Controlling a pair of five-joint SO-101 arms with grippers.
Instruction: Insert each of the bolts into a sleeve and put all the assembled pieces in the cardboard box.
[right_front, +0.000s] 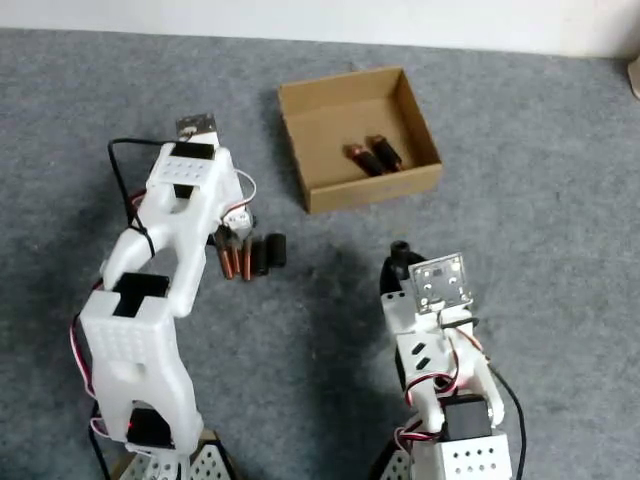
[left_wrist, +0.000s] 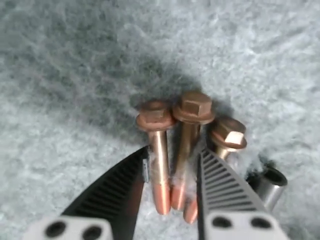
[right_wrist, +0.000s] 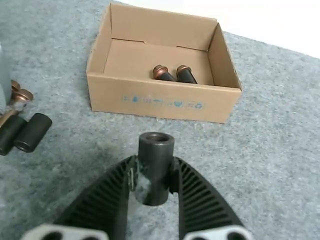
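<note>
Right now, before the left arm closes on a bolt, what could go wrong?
The three bolts lie tight together, and the left gripper, open, straddles two shafts: closing may pick up two, or push the third away. The right gripper pinches the sleeve; pushing a bolt in may tilt it.

The support surface is a grey, short-pile carpet (right_front: 550, 250) covering the table.

Three copper hex flange bolts (left_wrist: 156, 145) lie side by side on the carpet, directly beneath the left pincer (left_wrist: 175, 151). Two shafts run between its fingers (left_wrist: 120, 185). The third shaft passes behind one finger.

Two black sleeves (right_front: 268, 252) lie on their sides, side by side, just beside the bolts. They are on the side toward the right pincer (right_wrist: 154, 165).

The open cardboard box (right_wrist: 160, 102) stands on the carpet ahead of the right pincer, apart from it, with one long wall facing the pincer.
</note>
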